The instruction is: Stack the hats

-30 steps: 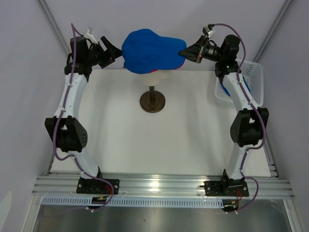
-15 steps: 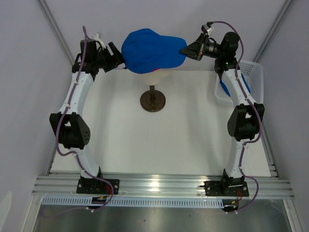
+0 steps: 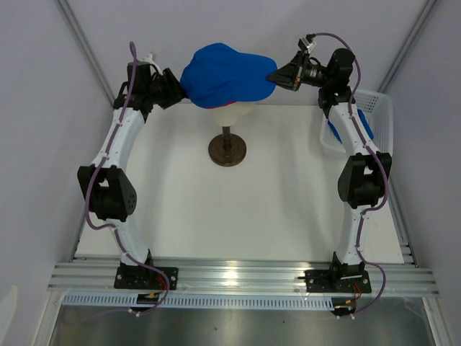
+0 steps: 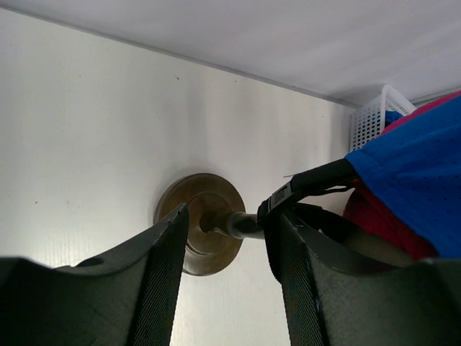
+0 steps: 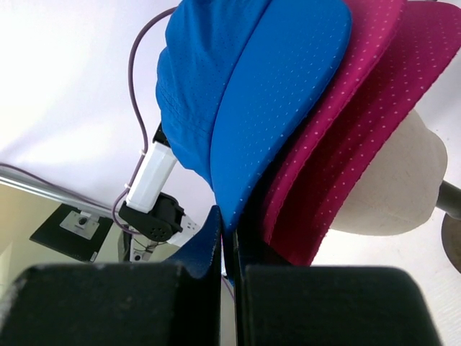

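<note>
**Three views, one cap**

The top external camera looks steeply down over the whole table (image 3: 180,209). The left wrist camera faces the stand base (image 4: 196,191) past the left tool (image 4: 227,241); the right wrist camera sits close beside the blue cap (image 5: 245,94), seen in all three.

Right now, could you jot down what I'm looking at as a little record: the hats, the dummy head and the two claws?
blue cap: on top, over the pink cap
pink cap: on the mannequin head, brim showing under the blue one
mannequin head: cream, on a dark stand on the white table
right gripper: shut on the blue cap's brim
left gripper: open, at the cap's back by its black strap
white mesh basket: right edge of the table
</note>
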Robot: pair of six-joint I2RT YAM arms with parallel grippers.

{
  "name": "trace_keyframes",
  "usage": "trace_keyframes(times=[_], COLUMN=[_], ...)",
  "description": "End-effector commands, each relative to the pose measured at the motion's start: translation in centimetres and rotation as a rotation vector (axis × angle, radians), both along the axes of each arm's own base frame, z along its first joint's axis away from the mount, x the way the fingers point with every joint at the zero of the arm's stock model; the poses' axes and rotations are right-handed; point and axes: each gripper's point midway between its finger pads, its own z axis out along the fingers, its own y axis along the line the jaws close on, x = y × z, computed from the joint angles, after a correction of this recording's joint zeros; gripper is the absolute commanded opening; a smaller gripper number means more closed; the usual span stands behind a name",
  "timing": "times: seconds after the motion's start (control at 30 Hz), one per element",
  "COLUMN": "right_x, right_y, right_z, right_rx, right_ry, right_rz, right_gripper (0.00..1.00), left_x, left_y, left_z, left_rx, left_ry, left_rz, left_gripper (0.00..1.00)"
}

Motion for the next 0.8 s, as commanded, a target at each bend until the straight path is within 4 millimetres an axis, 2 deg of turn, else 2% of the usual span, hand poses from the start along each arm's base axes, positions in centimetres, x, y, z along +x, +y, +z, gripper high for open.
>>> trace_keyframes(times=[0.0, 0.1, 0.2, 0.33, 0.47, 0.53, 0.57, 0.63, 0.67, 0.77], right_x=[2.5, 2.8, 2.2, 1.3, 0.5, 0.3, 0.3, 0.2, 0.1, -0.7], right_y=[-0.7, -1.1, -1.2, -1.3, -1.4, -1.4, -1.4, -1.3, -1.3, -0.7], right_z=[-6.0, -7.2, -7.6, -6.8, -7.2, -6.5, -5.7, -4.1, -2.8, -0.7], right_rx=[-0.046, -0.049, -0.052, -0.070, -0.101, -0.095, -0.086, -0.055, -0.038, -0.008], right_ry=[0.124, 0.173, 0.204, 0.183, 0.224, 0.218, 0.182, 0.177, 0.121, 0.074], right_rz=[-0.020, -0.038, -0.033, -0.035, -0.041, -0.043, -0.046, -0.049, -0.052, -0.065], right_gripper=[0.00, 0.00, 0.00, 0.00, 0.02, 0.11, 0.23, 0.33, 0.43, 0.60], left_x=[-0.6, -1.2, -1.9, -2.6, -3.3, -3.5, -3.7, -4.0, -4.2, -5.1], left_y=[1.6, 1.1, 0.7, 0.8, 1.2, 1.3, 1.3, 1.4, 1.4, 1.1], left_z=[-2.3, -3.1, -3.2, -2.5, -0.4, 0.6, 1.8, 3.3, 3.9, 4.8], left_rx=[0.041, 0.031, 0.034, 0.050, 0.065, 0.072, 0.074, 0.075, 0.073, 0.042], left_ry=[0.054, 0.071, 0.072, 0.059, 0.017, -0.004, -0.022, -0.045, -0.054, -0.063], left_rz=[0.065, 0.032, -0.005, -0.011, -0.003, 0.002, 0.001, 0.004, 0.003, 0.007], left_gripper=[0.53, 0.52, 0.52, 0.51, 0.52, 0.53, 0.53, 0.54, 0.54, 0.54])
